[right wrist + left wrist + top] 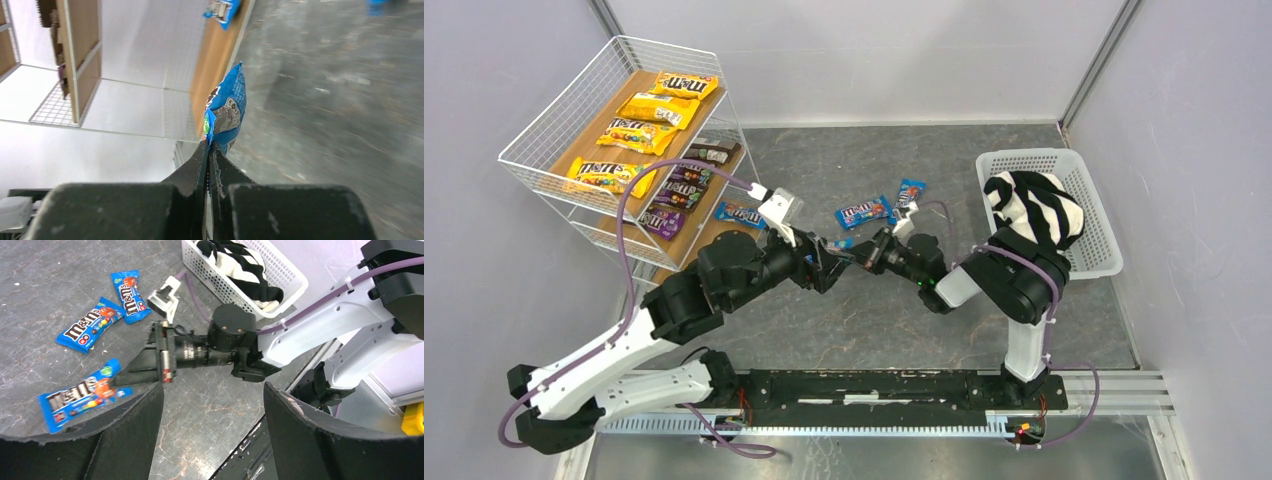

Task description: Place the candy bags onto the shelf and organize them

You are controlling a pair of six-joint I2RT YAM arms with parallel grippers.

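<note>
Right gripper (209, 148): jaws pinched together on end of blue bag (227, 107), bag held clear of table (60, 285). Step: pick of one loose bag, grip made, lift done. Next move likely: carry bag left to shelf (584, 140), or pass to left gripper (212, 390), which hangs close opposite, jaws wide, empty. Right arm stretched low leftward; left arm reaching toward centre.
</note>
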